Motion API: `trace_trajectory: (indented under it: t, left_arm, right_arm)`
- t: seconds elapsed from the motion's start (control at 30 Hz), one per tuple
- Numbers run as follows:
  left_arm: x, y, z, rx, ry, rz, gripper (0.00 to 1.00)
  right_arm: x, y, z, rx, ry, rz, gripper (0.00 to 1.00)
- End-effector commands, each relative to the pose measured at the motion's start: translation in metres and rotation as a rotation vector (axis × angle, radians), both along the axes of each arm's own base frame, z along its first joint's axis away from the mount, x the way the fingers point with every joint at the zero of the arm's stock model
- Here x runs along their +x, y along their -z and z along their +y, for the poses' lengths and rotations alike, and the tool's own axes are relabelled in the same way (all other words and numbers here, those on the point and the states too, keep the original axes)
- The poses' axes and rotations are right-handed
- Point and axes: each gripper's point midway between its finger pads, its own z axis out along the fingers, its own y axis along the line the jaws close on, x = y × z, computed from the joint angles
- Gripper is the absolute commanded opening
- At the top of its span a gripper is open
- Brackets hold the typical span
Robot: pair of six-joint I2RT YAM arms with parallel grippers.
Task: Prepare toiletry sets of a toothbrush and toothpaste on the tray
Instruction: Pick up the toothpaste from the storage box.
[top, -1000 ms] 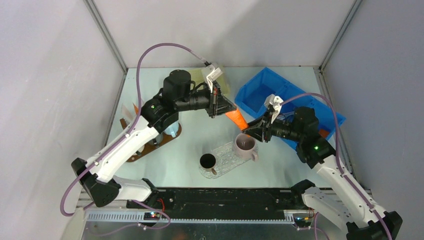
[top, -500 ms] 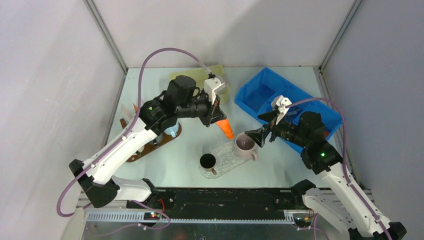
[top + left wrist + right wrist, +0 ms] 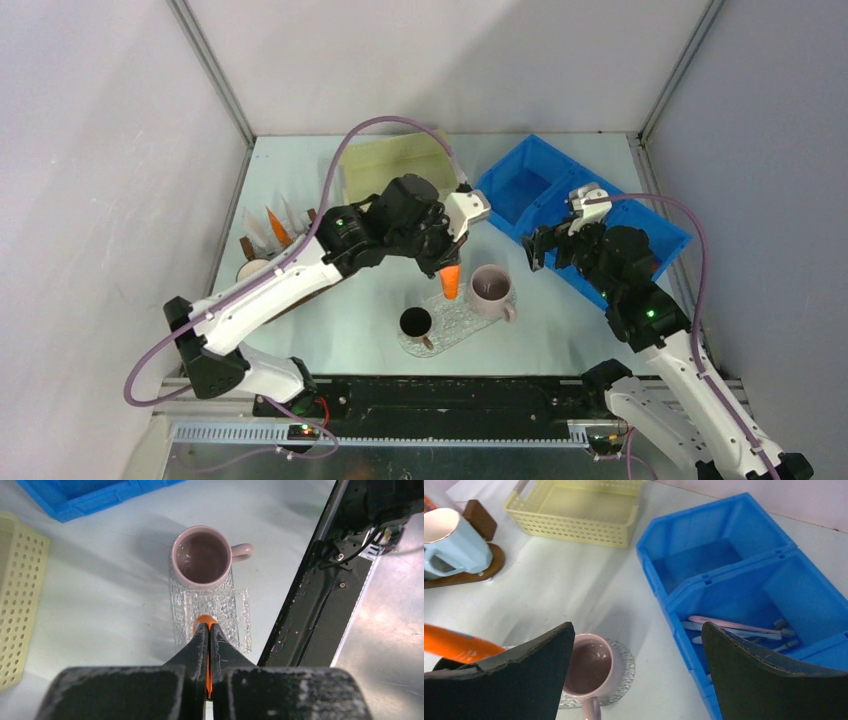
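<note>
Looking down from the top view, I find the left gripper (image 3: 447, 266) closed on an orange toothpaste tube (image 3: 451, 283). The tube hangs below it over the glass tray (image 3: 455, 315), at 9 o'clock from the pink mug (image 3: 491, 288). A black mug (image 3: 415, 322) occupies the tray's 8 o'clock end. I judge the tube is held upright so it can go down into a mug rather than lie flat. The right gripper (image 3: 540, 248) stands open at 2 o'clock from the pink mug, beside the blue bin (image 3: 512, 192), holding nothing.

Left wrist view: the jaws are pinched flat against the tube, with only an orange sliver and its rounded tip showing between them. The tip hangs over bare tray at 6 o'clock from the pink mug's mouth, not above it. The mug appears empty.

Right wrist view: the fingers are spread wide with nothing between them. Pale pink and white toothbrushes (image 3: 734, 627) lie in the bin compartment at 3 o'clock. The compartment at 12 o'clock shows nothing. I judge the open gripper is placed for a toothbrush pick. No set is complete yet.
</note>
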Motion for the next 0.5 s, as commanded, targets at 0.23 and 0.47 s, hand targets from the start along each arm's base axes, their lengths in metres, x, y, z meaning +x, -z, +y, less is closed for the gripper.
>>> trace_trajectory:
  t: [0.23, 0.47]
  left_arm:
    - [0.008, 0.015, -0.02, -0.006, -0.013, -0.04, 0.0]
    - [0.011, 0.038, -0.03, -0.002, -0.017, -0.012, 0.0]
  right_arm:
    - [0.012, -0.01, -0.025, -0.001, 0.136, -0.021, 0.99]
    - [0.012, -0.01, -0.031, -0.003, 0.157, -0.021, 0.99]
